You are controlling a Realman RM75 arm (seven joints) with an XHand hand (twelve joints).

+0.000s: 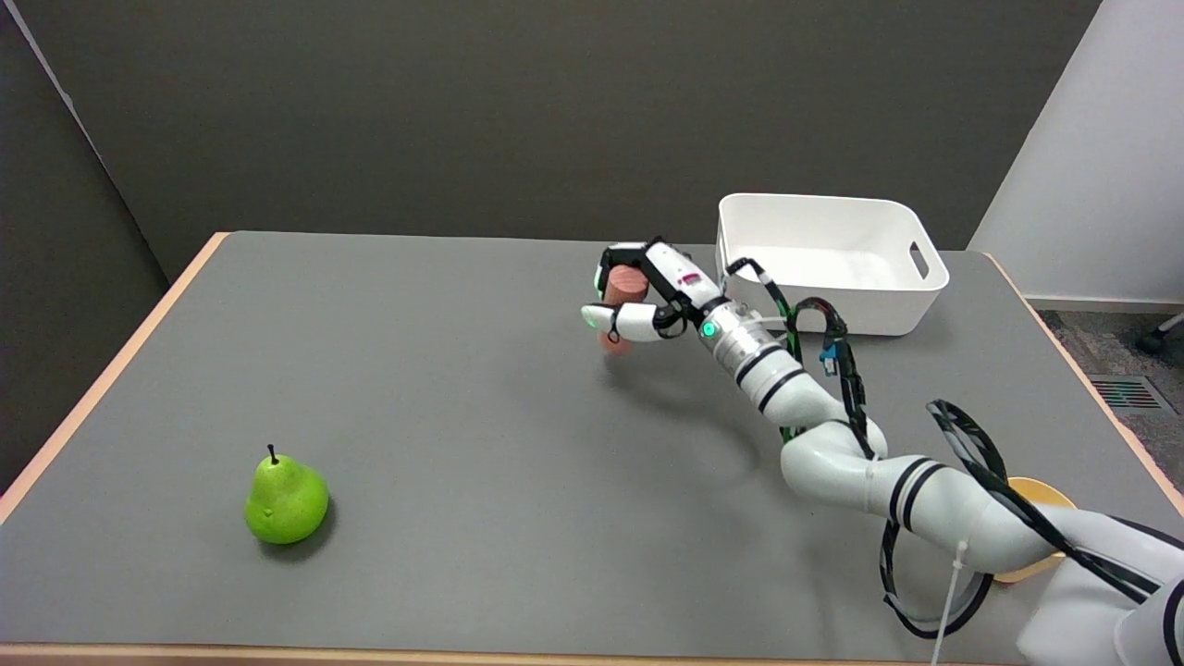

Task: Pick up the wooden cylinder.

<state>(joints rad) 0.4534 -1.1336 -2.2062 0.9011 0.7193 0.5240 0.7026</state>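
Fingers (622,323) hide wooden cylinder (626,283) middle.

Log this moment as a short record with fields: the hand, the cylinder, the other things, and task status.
right hand: right hand grips the wooden cylinder, fingers wrapped around it
cylinder: roughly upright, clear of the table, its shadow on the surface below
bin: white bin at the far right, behind the arm; nothing visible inside
pear: green pear near the front left, upright
disc: yellow disc partly hidden by the arm, front right
status: cylinder lifted
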